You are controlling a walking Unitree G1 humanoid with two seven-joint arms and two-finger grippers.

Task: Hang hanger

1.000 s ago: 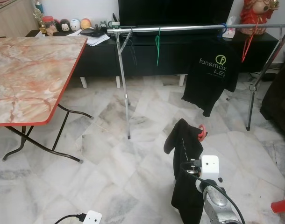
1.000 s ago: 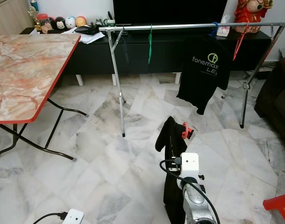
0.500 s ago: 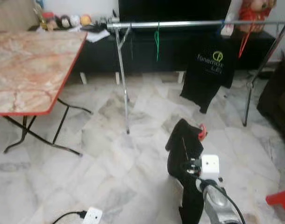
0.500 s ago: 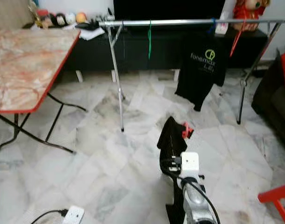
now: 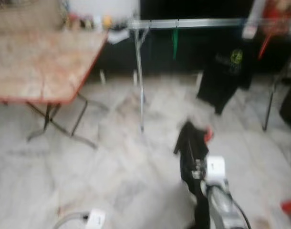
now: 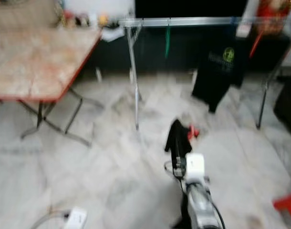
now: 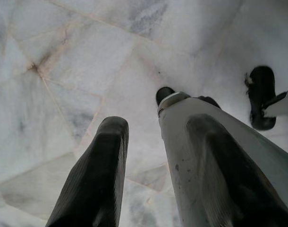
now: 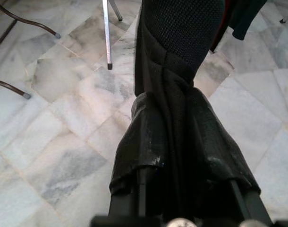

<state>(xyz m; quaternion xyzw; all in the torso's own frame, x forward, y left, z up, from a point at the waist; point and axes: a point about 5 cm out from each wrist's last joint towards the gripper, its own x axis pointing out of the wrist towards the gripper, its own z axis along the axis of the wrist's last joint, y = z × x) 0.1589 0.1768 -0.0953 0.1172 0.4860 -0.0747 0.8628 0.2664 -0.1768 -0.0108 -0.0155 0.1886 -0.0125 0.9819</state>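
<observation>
We see the right gripper (image 8: pixel 174 189) with fingers pinched on a black garment (image 8: pixel 174 71) on a red hanger (image 5: pixel 208 135), raised over the marble floor (image 5: pixel 112 162) short of the clothes rail (image 5: pixel 193 23); the left gripper (image 7: pixel 153 161) hangs idle, fingers spread.

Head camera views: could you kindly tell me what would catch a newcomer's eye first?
Low in the middle, the right gripper holds up a black garment on a red hanger, above the pale marble floor. Beyond it a silver clothes rail spans the room, with a black T-shirt and a green hanger on it. A marble-patterned table with a red edge stands on the left.
</observation>
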